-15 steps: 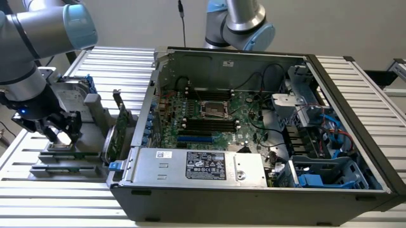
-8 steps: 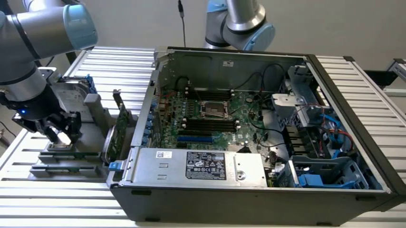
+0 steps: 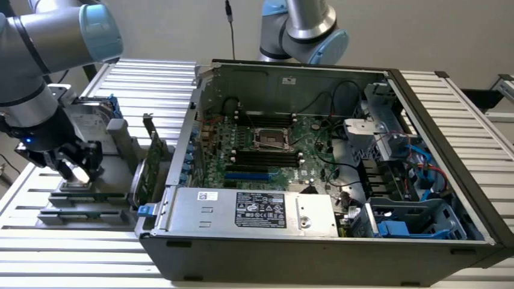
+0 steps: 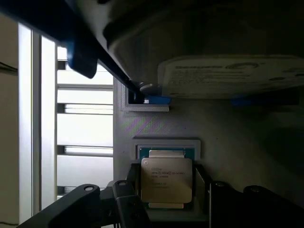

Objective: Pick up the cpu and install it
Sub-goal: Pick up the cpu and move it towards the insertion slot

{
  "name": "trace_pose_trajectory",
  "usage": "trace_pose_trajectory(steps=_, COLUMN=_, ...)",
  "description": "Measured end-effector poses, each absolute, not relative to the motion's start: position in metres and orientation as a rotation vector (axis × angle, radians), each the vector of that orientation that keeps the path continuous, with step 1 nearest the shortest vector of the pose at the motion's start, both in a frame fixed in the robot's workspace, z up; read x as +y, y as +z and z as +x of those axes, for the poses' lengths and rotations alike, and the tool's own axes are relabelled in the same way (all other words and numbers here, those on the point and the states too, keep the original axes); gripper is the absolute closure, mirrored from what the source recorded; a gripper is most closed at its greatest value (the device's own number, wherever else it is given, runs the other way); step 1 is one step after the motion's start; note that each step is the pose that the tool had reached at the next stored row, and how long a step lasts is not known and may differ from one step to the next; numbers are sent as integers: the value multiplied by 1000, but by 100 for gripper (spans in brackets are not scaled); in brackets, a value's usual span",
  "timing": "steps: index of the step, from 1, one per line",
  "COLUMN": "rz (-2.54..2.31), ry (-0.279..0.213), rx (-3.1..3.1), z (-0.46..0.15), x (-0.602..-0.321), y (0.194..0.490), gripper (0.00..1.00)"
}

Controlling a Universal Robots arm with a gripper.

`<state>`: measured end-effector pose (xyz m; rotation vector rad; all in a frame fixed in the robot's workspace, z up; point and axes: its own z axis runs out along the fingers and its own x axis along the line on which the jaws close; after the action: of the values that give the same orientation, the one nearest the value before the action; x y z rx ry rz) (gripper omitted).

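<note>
Claw (image 3: 72, 173) state: appeared clamped on two opposite edges of the cpu (image 4: 166, 184).
Cpu location: lay flat in the recess of a grey holder (image 4: 166, 144) on the slatted tabletop (image 3: 80, 256), beside the open computer case (image 3: 449, 150).
Slip risk: the hold was on thin edges only, so an uneven pinch could have tilted or dropped the chip.
Snag risk: the recess walls fitted closely, and the hard drive (image 4: 228, 76) stood near.
Socket (image 3: 271, 139) risk: a skewed chip could have bent its pins.
</note>
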<state>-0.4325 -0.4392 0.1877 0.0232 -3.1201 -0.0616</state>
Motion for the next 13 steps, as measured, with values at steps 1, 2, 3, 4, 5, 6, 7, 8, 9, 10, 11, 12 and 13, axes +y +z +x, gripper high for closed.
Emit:
trace_pose_trajectory(steps=1, rz=23, ry=-62, rx=-3120, z=-432, x=-439, y=189, gripper=45)
trace_pose_trajectory(steps=2, rz=23, ry=-62, rx=-3120, z=-432, x=-439, y=191, gripper=45)
trace_pose_trajectory(steps=3, rz=23, ry=-62, rx=-3120, z=-432, x=-439, y=193, gripper=45)
trace_pose_trajectory(steps=4, rz=23, ry=-62, rx=-3120, z=-432, x=-439, y=195, gripper=45)
trace_pose_trajectory(steps=5, rz=23, ry=-61, rx=-3120, z=-432, x=-439, y=199, gripper=45)
trace_pose_trajectory(steps=6, rz=23, ry=-61, rx=-3120, z=-432, x=-439, y=203, gripper=45)
trace_pose_trajectory(steps=7, rz=23, ry=-61, rx=-3120, z=-432, x=-439, y=207, gripper=45)
trace_pose_trajectory(steps=8, rz=23, ry=-62, rx=-3120, z=-432, x=-439, y=212, gripper=45)
trace_pose_trajectory(steps=9, rz=23, ry=-61, rx=-3120, z=-432, x=-438, y=216, gripper=45)
trace_pose_trajectory(steps=10, rz=23, ry=-61, rx=-3120, z=-432, x=-438, y=221, gripper=45)
trace_pose_trajectory(steps=11, rz=23, ry=-61, rx=-3120, z=-432, x=-438, y=225, gripper=45)
trace_pose_trajectory(steps=12, rz=23, ry=-61, rx=-3120, z=-432, x=-438, y=230, gripper=45)
trace_pose_trajectory(steps=13, rz=23, ry=-61, rx=-3120, z=-432, x=-437, y=235, gripper=45)
